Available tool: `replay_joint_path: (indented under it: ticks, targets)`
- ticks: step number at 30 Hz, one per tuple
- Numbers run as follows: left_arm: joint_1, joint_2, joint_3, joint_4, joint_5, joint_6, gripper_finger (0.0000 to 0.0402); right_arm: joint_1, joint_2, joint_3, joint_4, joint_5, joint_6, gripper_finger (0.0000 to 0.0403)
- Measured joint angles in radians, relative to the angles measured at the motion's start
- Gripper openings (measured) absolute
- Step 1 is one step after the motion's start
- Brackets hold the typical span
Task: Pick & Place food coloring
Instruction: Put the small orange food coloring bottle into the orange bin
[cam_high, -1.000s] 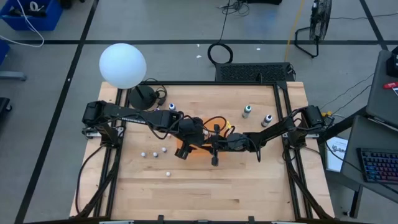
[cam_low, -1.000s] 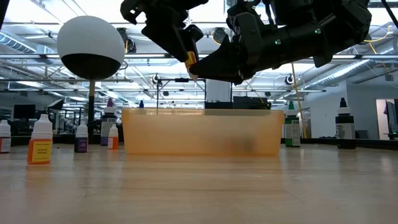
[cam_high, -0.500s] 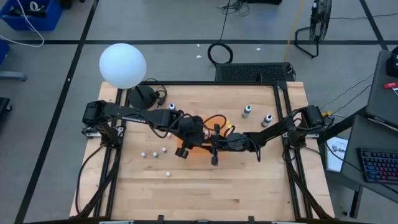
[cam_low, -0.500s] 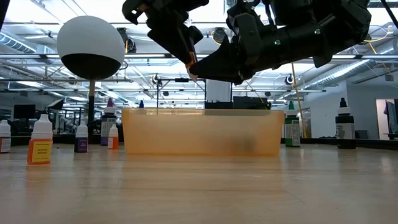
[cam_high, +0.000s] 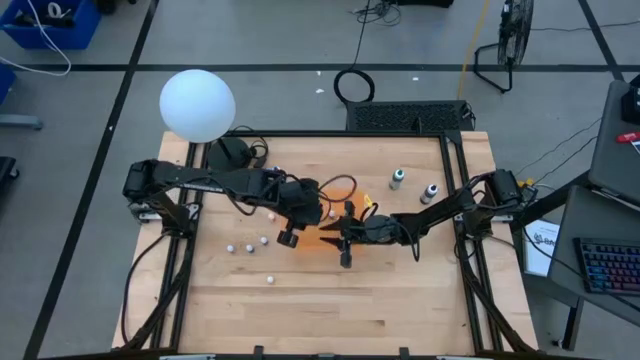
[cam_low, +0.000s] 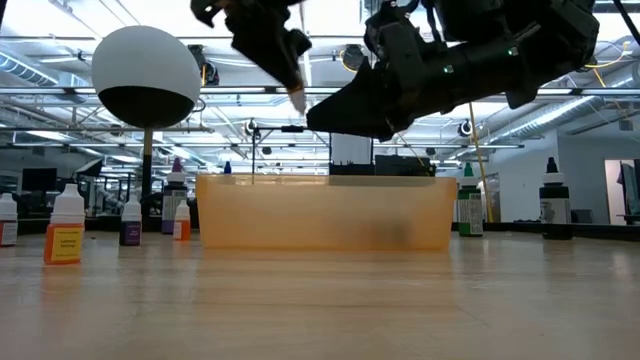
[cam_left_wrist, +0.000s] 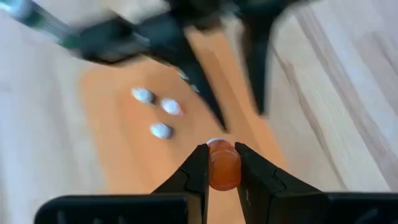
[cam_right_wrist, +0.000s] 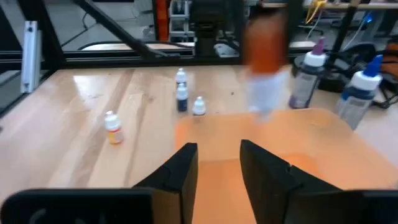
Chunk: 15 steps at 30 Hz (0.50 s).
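High view: we see both arms meet above the translucent orange plastic bin.

Left wrist view: the left gripper clamps a small orange food coloring bottle by its body, over the bin.

Right wrist view: the right gripper stands parted and empty.

We judge the bottle light, rigid and slick; grip mid-body.

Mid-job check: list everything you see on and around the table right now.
Orange bin: one, translucent orange, table centre.
Capped bottles: three, white caps, inside the bin.
Small bottles: four seen, white tops, on the table left of the bin.
Taller bottles: two, dark bodies, right of the bin, toward the far edge.
Orange bottle: one, held above the bin.
White globe: one, far left corner.
Table: one, light wood.
Left gripper: shut on the orange bottle.
Right gripper: open, empty, over the bin.
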Motion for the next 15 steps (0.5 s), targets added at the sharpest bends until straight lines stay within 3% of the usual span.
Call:
replay_joint_path:
  ticks: [4,7,15]
  targets:
    - [0.01,-0.057,-0.029,0.0,-0.044,-0.01,0.0058,-0.001,-0.022,0.001,-0.032,0.001,0.034,0.0121]
    - [0.034,-0.125,-0.112,0.094,0.003,-0.017,0.0057,-0.001,-0.044,0.0,-0.083,0.002,0.052,0.0118]
    - [0.145,-0.341,-0.493,0.673,0.182,-0.055,0.0056,0.005,-0.078,0.0,-0.156,0.02,0.065,0.0106]
